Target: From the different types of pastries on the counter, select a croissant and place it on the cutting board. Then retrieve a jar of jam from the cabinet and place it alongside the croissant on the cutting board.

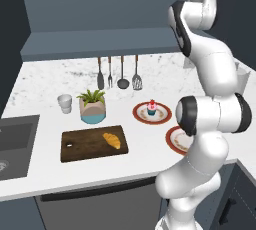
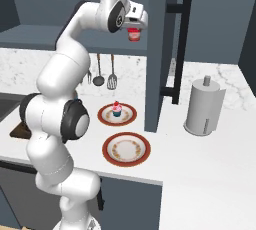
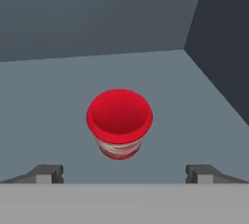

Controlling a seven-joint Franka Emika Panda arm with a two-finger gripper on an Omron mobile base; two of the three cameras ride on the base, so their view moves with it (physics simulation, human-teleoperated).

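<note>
Gripper (image 3: 121,174) over jam jar (image 3: 119,123) on cabinet shelf (image 3: 53,101).
Fingertips (image 3: 46,173) are spread wide, jar between and beyond them, untouched. Jar's whitish band is seen; no writing can be read. In the right base view the jar is partly hidden by the hand. Croissant (image 1: 112,140) lies on cutting board (image 1: 85,146), at 3 o'clock of its hole.

croissant (image 1: 112,140) on cutting board (image 1: 85,146) | cupcake (image 1: 151,107) on plate (image 1: 162,115) right | jar of jam (image 3: 119,122) in cabinet (image 3: 58,86)
</note>
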